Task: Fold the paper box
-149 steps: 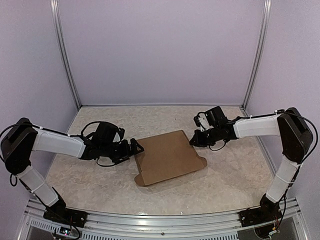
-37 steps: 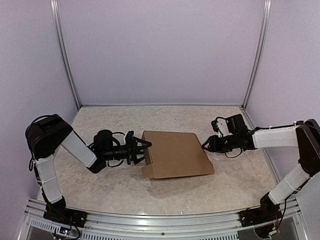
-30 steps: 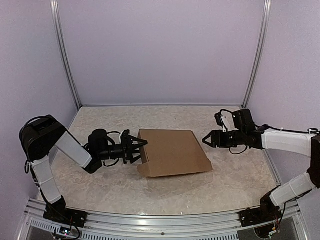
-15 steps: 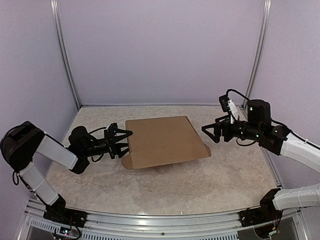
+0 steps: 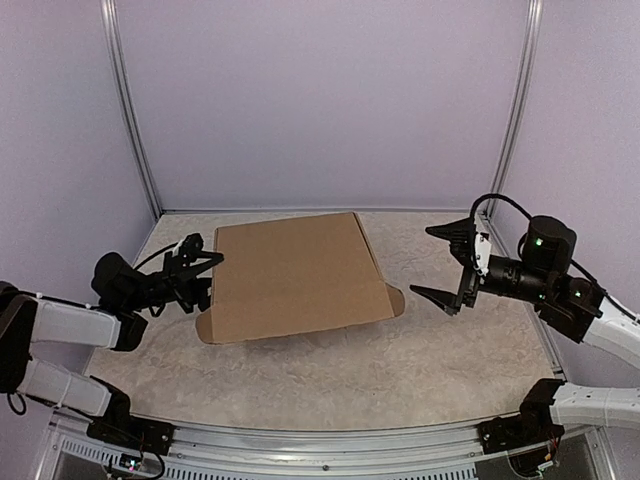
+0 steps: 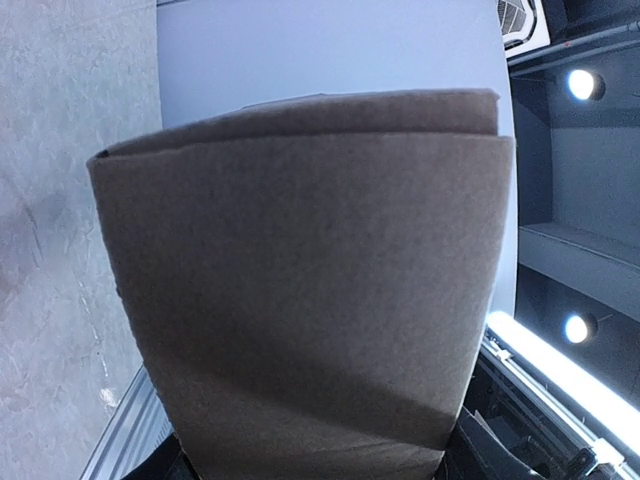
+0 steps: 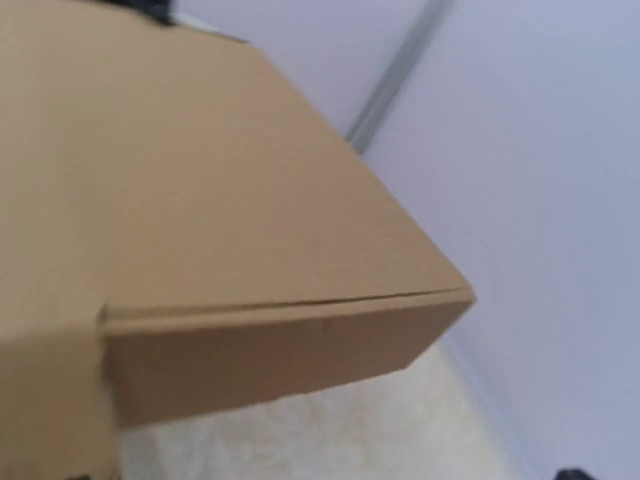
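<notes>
The paper box (image 5: 292,275) is a closed, flat brown cardboard mailer, held off the table and tilted, with a rounded tab sticking out at its right side. My left gripper (image 5: 203,279) is shut on the box's left edge, one finger above and one below. In the left wrist view the box (image 6: 300,280) fills the frame between the jaws. My right gripper (image 5: 424,262) hangs open wide in the air just right of the box, apart from it. The right wrist view shows the box's (image 7: 250,200) top and one side wall, with just the fingertips showing at the bottom edge.
The marbled table top (image 5: 400,370) lies below the box. Pale enclosure walls stand on three sides, with metal posts (image 5: 135,120) at the back corners. An aluminium rail (image 5: 320,450) runs along the near edge by the arm bases.
The left gripper has lifted the box and carried it left and toward the back. The right gripper has let go, opened wide, risen and drawn back to the right.
</notes>
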### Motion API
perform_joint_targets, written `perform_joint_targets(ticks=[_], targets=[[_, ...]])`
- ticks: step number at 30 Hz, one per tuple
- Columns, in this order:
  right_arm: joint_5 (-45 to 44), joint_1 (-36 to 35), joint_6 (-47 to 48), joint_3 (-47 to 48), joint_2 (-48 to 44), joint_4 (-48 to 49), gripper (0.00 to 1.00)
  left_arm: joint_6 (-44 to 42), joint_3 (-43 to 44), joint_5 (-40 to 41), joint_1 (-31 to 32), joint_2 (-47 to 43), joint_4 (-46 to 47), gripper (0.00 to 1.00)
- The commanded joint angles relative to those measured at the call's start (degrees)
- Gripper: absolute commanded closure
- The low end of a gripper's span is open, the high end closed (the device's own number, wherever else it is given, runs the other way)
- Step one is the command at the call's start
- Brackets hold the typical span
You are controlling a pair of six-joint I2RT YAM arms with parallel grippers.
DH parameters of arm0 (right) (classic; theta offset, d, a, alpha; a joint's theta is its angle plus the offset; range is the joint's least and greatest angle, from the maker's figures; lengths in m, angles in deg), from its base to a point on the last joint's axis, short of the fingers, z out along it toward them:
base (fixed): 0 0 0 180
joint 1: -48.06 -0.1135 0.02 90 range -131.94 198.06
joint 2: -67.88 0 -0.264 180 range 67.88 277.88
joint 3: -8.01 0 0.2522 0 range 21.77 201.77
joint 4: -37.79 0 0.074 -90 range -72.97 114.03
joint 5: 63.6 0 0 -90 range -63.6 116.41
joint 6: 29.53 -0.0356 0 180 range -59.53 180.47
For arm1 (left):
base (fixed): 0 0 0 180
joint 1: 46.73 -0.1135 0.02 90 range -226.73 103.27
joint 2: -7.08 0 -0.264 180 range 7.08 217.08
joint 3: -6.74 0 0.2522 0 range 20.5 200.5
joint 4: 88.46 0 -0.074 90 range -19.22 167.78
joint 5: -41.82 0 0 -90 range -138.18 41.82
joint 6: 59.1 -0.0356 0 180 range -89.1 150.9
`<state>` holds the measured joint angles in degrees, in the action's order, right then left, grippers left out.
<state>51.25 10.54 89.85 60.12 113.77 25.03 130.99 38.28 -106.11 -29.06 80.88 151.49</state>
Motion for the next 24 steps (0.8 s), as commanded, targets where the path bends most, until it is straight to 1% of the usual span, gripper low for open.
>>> perform_joint_targets(ticks=[1,6,9,13,15,18,21,24], targets=[[-2.88,-3.66,13.97,-2.81,-3.54,2.22,0.0,-1.07,0.14,-5.72,-2.28,-5.25,-4.81,0.64],[-8.27,-7.79,17.81,-4.56,-5.61,3.7,0.0,-1.05,2.5,-7.2,-2.49,-9.46,-9.01,0.65],[-10.38,-11.29,20.48,-4.05,-5.39,2.79,0.0,-2.62,3.32,-8.04,-2.55,-11.63,-13.55,0.65],[-18.85,-17.62,27.11,-4.08,-5.16,1.46,0.0,-5.01,4.19,-9.19,-2.56,-14.79,-18.42,0.65],[-22.84,-19.87,31.54,-5.38,-5.19,3.28,0.0,-5.61,4.65,-9.64,-2.58,-15.69,-20.41,0.65],[-29.89,-23.43,37.17,-7.52,-4.36,8.9,0.0,-4.87,4.88,-10.23,-2.64,-16.84,-20.89,0.65],[-33.38,-26.4,40.0,-8.3,-3.53,12.91,0.0,-4.2,5.11,-10.81,-2.65,-18.27,-21.2,0.65],[-35.41,-29.35,44.62,-9.33,-2.49,15.89,0.0,-5.15,5.31,-11.23,-2.65,-20.82,-23.75,0.64]])
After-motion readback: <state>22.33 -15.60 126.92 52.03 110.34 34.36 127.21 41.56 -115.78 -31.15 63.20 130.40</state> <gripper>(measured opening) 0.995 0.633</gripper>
